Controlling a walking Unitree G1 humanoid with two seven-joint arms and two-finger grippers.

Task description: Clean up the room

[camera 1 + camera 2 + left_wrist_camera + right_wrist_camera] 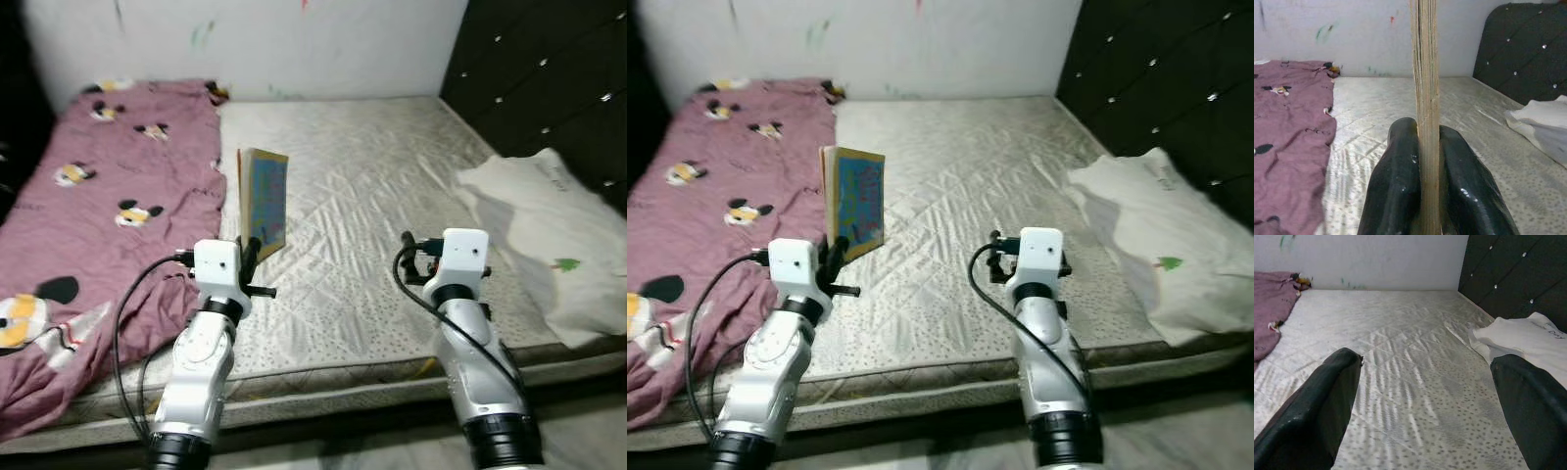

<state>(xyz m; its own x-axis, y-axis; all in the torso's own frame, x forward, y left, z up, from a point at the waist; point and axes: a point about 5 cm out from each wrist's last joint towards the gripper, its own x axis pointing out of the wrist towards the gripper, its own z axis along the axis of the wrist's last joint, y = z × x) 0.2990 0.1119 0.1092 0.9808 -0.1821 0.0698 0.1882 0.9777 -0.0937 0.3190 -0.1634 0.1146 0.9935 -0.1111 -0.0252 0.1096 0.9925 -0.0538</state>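
A thin picture book (265, 199) with a blue, colourful cover stands upright above the bare mattress (372, 186). My left gripper (251, 252) is shut on its lower edge; in the left wrist view both black fingers (1396, 191) press the covers of the book (1425, 98). My right gripper (409, 257) hovers well above the mattress to the right, open and holding nothing, its two fingers (1322, 411) spread wide in the right wrist view.
A purple blanket (88, 215) with cartoon prints covers the bed's left side. A white T-shirt (549, 225) lies crumpled at the right edge, beside a dark tufted headboard (549, 69). A white wall runs behind the bed.
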